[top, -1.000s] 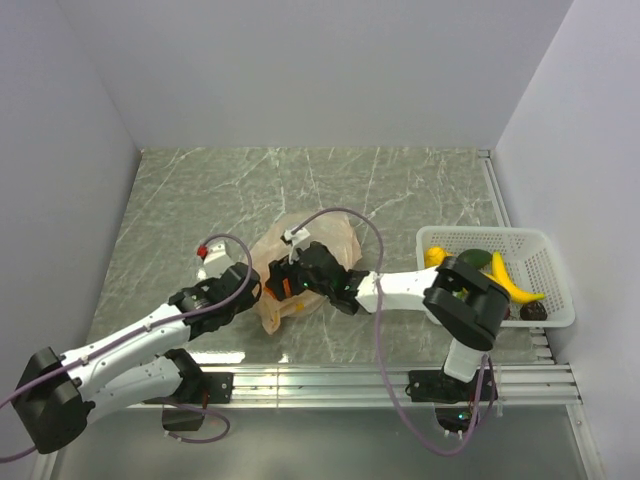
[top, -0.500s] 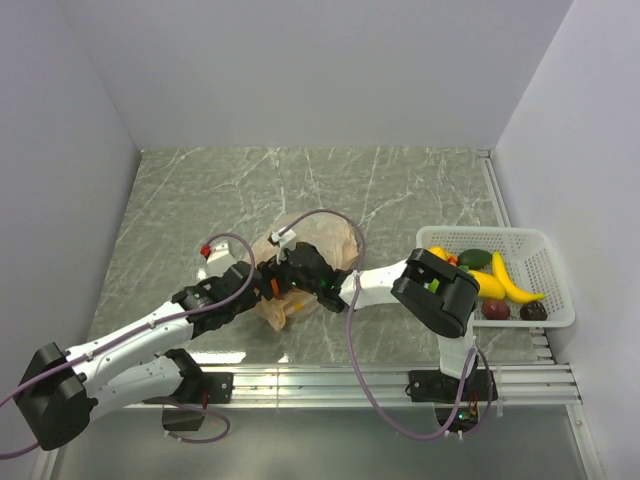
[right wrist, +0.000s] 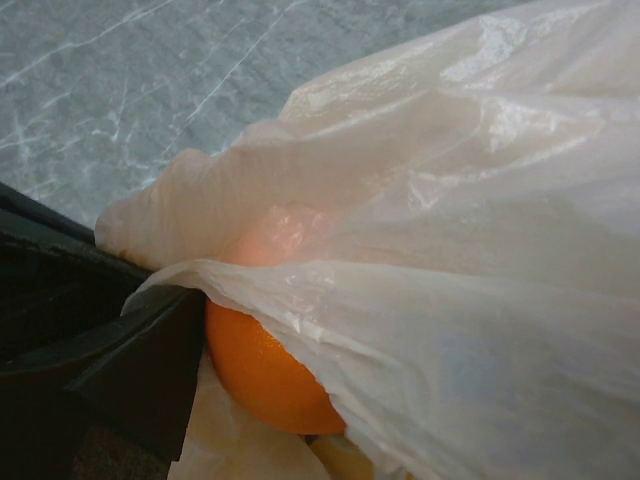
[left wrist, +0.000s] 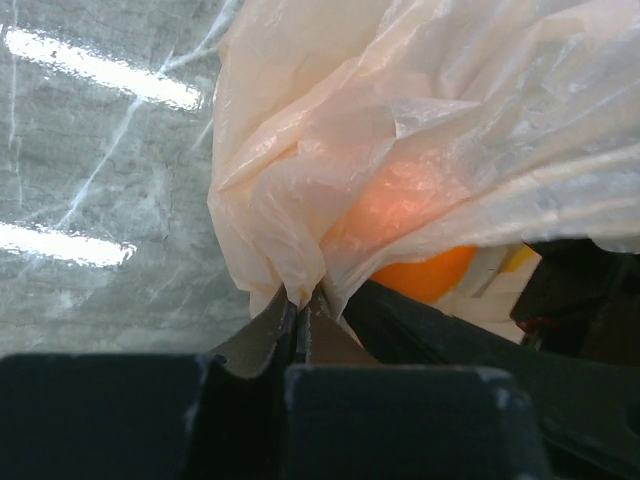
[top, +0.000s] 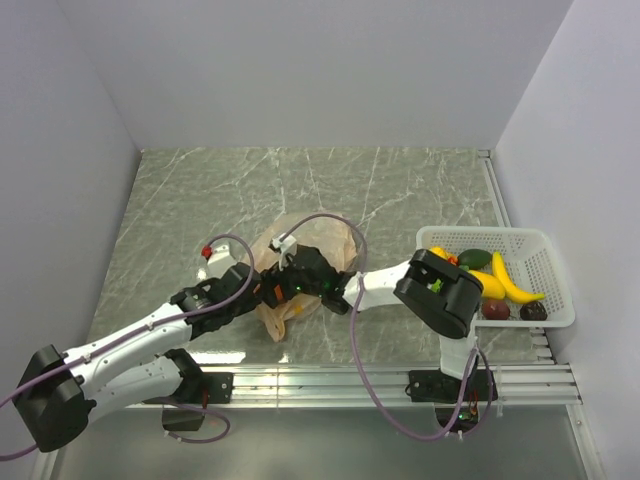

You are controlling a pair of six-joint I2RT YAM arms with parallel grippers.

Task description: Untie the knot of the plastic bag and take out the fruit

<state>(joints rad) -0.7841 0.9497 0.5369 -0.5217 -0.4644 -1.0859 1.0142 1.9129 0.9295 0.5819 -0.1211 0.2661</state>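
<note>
The pale orange plastic bag [top: 305,245] lies crumpled at mid-table. My left gripper [top: 257,293] is shut on a pinch of the bag's edge [left wrist: 298,290], with the jaws pressed together. An orange [left wrist: 425,272] shows inside the bag's mouth, partly behind plastic. My right gripper [top: 298,283] reaches into the bag's mouth. One dark finger [right wrist: 130,365] stands wide to the left against the orange [right wrist: 262,365], and the other finger is hidden under the bag's plastic [right wrist: 450,250]. A yellow piece [right wrist: 345,455] peeks out below the orange. The knot is out of view.
A white mesh basket [top: 550,312] at the right edge holds bananas [top: 510,280], a green avocado [top: 476,259] and dark fruit. A small red piece [top: 207,250] on a white mount left of the bag is part of my left gripper. Rails run along the near edge.
My right gripper has pushed leftward, deeper into the bag's mouth, and its arm has swung left. The bag has bunched toward my left gripper, which still holds its edge.
</note>
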